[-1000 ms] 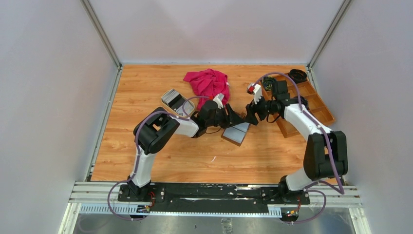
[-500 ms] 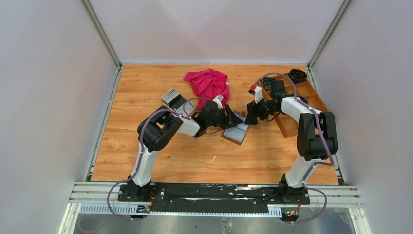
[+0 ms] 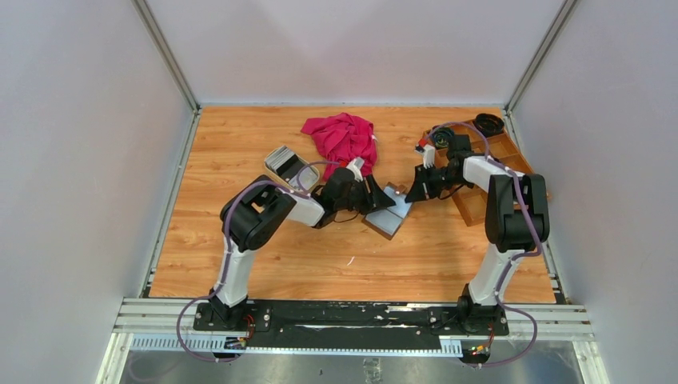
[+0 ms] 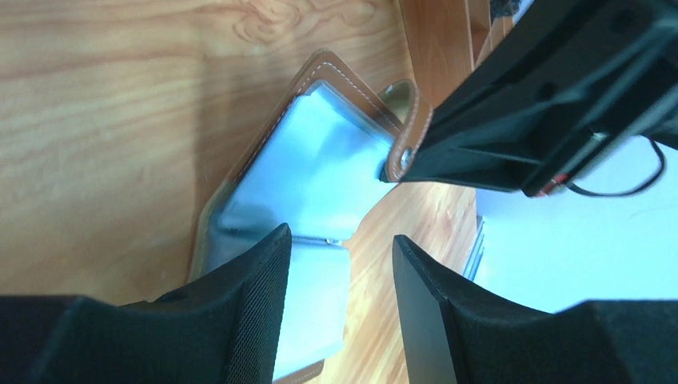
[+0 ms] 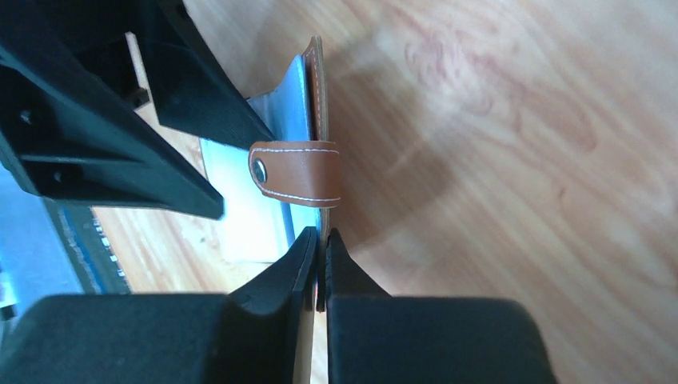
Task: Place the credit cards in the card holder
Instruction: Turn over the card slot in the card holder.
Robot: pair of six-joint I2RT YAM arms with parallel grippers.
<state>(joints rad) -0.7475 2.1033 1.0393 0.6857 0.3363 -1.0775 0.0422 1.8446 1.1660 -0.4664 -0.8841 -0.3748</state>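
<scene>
Pinching, R gripper (image 5: 320, 240): mine, clenched on card holder (image 5: 300, 172) flap edge.
L gripper (image 4: 340, 264): mine, released, over holder's grey inside.
Card holder loc: open, mid desk (image 3: 320, 256), btwn both grippers.

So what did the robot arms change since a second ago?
The right arm folded its elbow up, and the right gripper pinched shut on the card holder at its raised flap. The left gripper stayed open over the holder, and the red cloth stayed put.
</scene>
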